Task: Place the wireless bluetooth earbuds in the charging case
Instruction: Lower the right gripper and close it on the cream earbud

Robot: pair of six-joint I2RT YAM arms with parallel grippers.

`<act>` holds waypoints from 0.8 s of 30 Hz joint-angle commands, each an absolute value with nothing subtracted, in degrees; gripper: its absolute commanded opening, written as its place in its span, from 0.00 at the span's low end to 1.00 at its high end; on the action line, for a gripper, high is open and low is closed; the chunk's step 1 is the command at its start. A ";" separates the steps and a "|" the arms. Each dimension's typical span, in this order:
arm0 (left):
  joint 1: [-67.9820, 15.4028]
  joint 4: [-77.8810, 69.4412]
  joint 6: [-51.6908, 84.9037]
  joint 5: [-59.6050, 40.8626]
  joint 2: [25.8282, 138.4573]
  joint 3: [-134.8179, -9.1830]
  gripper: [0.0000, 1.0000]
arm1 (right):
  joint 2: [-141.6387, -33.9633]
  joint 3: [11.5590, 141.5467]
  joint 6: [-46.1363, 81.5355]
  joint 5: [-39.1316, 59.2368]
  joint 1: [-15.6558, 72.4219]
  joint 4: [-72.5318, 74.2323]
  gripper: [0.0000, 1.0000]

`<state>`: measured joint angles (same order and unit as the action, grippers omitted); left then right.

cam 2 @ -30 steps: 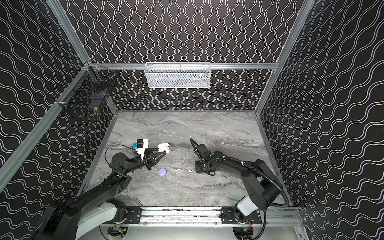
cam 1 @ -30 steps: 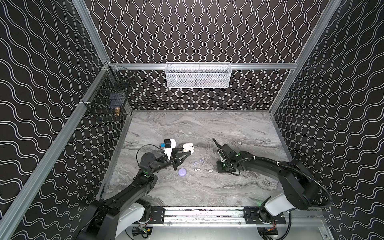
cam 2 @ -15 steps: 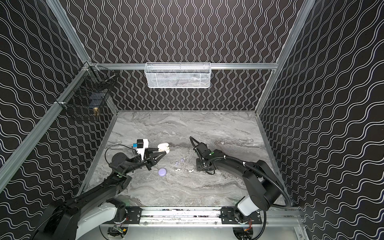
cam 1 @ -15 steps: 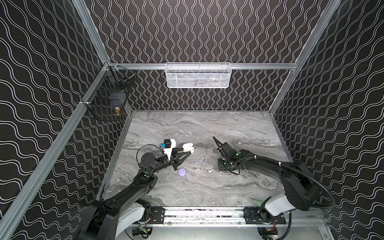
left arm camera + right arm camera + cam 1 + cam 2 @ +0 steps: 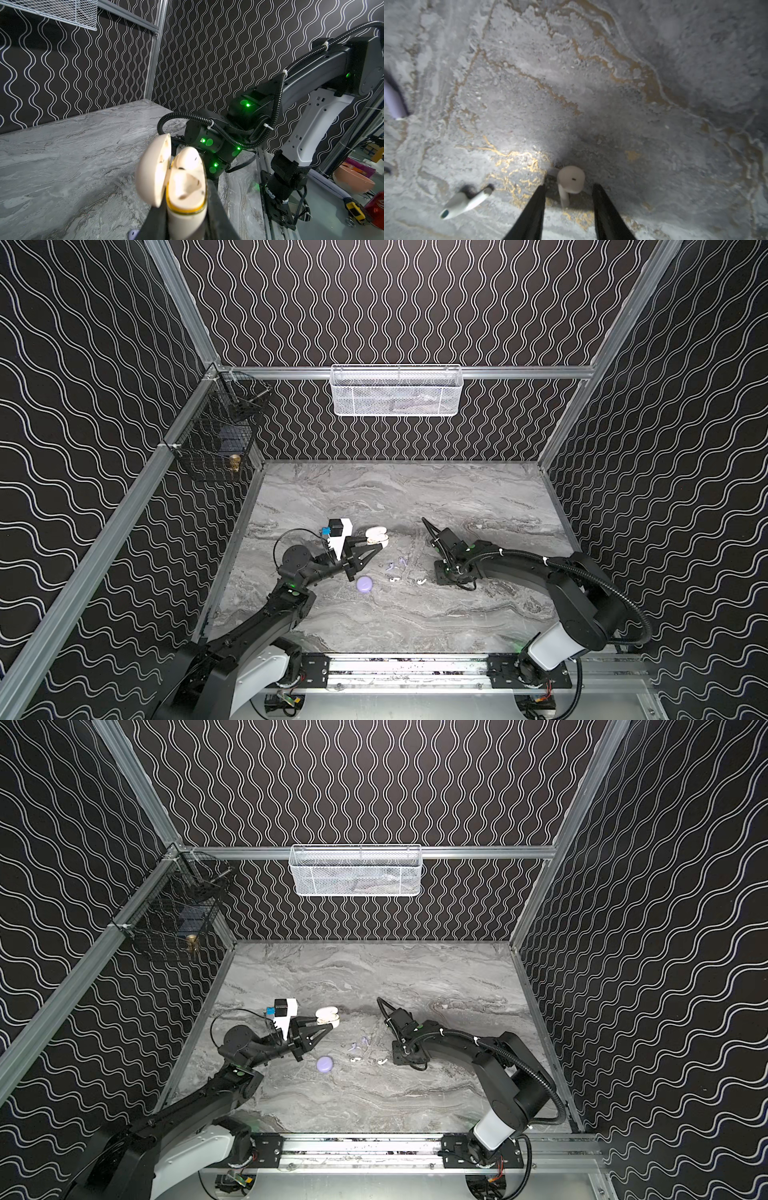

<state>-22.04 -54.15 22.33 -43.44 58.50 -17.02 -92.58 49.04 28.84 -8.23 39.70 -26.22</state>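
The left arm point(image 5: 299, 568) reaches in from 8 o'clock on the tabletop point(image 5: 478, 497). The left jaws are clamped tight on the body of a cream charging case point(image 5: 376, 536), held a little toward 10 o'clock from the tabletop's middle. In the left wrist view this case point(image 5: 182, 187) has its lid hinged open.

At 6 o'clock from it, in both top views, a round lavender case point(image 5: 324, 1064) lies closed on the tabletop. At 2 o'clock from that case, two lavender earbuds point(image 5: 390, 566) lie just beside each other. At 3 o'clock from it lies a white earbud point(image 5: 394, 579). Farther along the same line is a second white earbud point(image 5: 422, 581), near the right arm's wrist.

The right arm point(image 5: 519, 568) comes in from 4 o'clock, its wrist turned down over the tabletop's middle. In the right wrist view the right jaws stand apart, one on either side of a cream earbud point(image 5: 571, 182). It rests on the tabletop with a gap to each jaw. Off to one side of them is another white earbud point(image 5: 465, 202), and a lavender stem shows at the frame's edge.
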 commanded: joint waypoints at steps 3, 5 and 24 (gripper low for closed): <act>-22.15 -55.11 21.88 -43.15 57.68 -17.05 0.00 | -93.60 48.74 29.26 -10.12 39.68 -26.42 0.40; -22.15 -54.88 21.91 -43.15 57.49 -17.03 0.00 | -93.45 48.19 29.43 -10.03 39.62 -25.78 0.39; -22.37 -54.84 21.76 -43.27 57.65 -17.12 0.00 | -92.81 47.42 30.06 -9.78 39.76 -25.06 0.22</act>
<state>-22.24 -53.87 22.33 -43.42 57.65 -17.02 -92.68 47.94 29.10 -11.49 39.68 -23.75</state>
